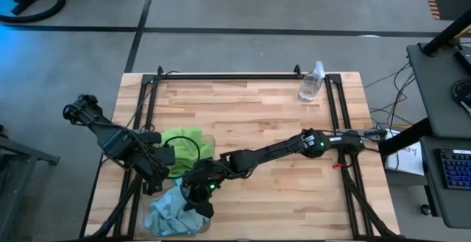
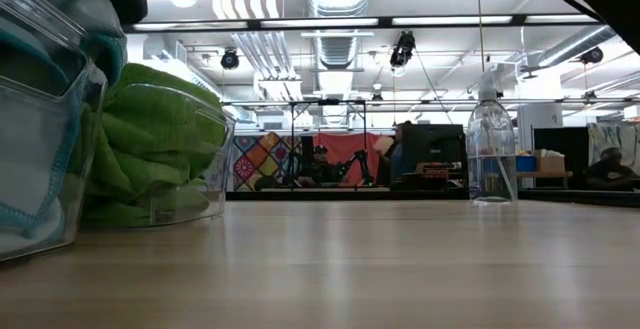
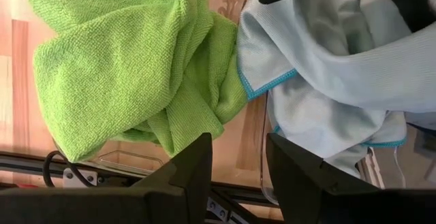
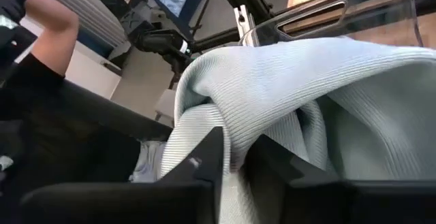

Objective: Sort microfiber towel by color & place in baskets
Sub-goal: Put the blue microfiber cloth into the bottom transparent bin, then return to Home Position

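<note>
Lime green microfiber towels (image 1: 188,145) lie heaped in one clear basket (image 2: 205,164). Pale blue ones (image 1: 168,214) fill the other basket (image 2: 45,184) at the table's near left corner. The right arm reaches across the table. My right gripper (image 1: 197,198) stands over the blue basket's right side and is shut on a pale blue towel (image 4: 320,94). My left gripper (image 1: 163,170) hangs open between the two baskets at their left, touching nothing. Its wrist view shows the green towels (image 3: 129,60) and the blue ones (image 3: 320,81) side by side. My right gripper pinches a bunched fold of the pale blue towel (image 4: 235,146) between its two fingers, slanting down from the table's right. How many layers it has, I cannot tell. The rest of the cloth spreads ahead of the fingers inside the basket's clear rim (image 4: 354,6).
A clear spray bottle (image 1: 311,82) stands near the table's far right corner, also seen in the low view (image 2: 492,139). Bare wood (image 1: 280,190) stretches right of the baskets. Black frame rails (image 1: 228,75) run along the table's far and side edges.
</note>
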{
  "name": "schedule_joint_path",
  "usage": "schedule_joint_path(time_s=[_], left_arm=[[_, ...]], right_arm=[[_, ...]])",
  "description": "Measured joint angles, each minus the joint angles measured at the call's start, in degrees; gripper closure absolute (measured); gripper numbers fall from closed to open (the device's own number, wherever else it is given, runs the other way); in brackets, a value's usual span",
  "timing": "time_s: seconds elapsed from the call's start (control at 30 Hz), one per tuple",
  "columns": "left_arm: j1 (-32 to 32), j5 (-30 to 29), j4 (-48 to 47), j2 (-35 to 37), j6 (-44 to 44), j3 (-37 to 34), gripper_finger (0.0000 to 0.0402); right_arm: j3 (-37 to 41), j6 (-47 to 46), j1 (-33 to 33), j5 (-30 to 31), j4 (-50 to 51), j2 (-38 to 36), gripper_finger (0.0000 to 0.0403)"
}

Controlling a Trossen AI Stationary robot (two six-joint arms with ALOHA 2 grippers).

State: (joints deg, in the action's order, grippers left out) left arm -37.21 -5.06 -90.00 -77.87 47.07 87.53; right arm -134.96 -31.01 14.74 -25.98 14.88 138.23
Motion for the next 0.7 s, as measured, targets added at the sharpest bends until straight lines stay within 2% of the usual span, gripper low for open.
schedule_joint_path(time_s=[0.2, 0.37, 0.57, 0.7], left_arm=[[0.0, 0.0, 0.0, 0.0, 0.0, 0.0, 0.0278], [0.0, 0.0, 0.0, 0.0, 0.0, 0.0, 0.0278], [-0.1, 0.0, 0.0, 0.0, 0.0, 0.0, 0.0278], [-0.2, 0.0, 0.0, 0.0, -1.0, 0.0, 0.0278]], right_arm=[[0.0, -0.5, 0.0, 0.0, 0.4, -0.3, 0.0291], [0.0, -0.5, -0.5, 0.0, 1.5, -2.6, 0.0254], [0.0, 1.9, -0.7, 0.0, 8.6, -7.0, 0.0242], [0.0, 8.8, -0.6, -0.1, 20.5, -10.3, 0.0249]])
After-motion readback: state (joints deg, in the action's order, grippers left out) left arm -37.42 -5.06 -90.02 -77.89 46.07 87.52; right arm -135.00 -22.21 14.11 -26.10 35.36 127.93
